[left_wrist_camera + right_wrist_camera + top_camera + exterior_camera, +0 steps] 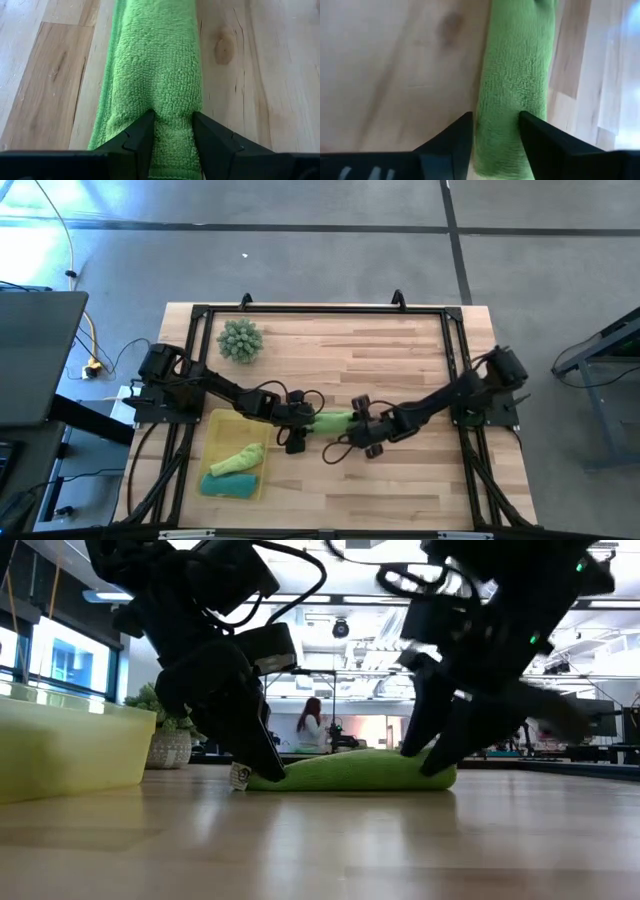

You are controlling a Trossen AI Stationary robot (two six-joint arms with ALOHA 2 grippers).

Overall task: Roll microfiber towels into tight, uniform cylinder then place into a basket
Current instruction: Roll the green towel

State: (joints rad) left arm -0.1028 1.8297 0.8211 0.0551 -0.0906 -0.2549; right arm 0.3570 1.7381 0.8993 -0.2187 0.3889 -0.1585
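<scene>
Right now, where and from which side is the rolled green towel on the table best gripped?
By its two ends, from above: the rolled green towel lies flat and long on the table, so a pinch across each end, left gripper and right gripper, would probably keep it rolled.

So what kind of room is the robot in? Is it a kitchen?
Not a kitchen. It looks like a robot lab or workshop: a wooden table inside a black frame on a bare concrete floor, with cables beside it, and a big room with ceiling lights and a person behind.
</scene>
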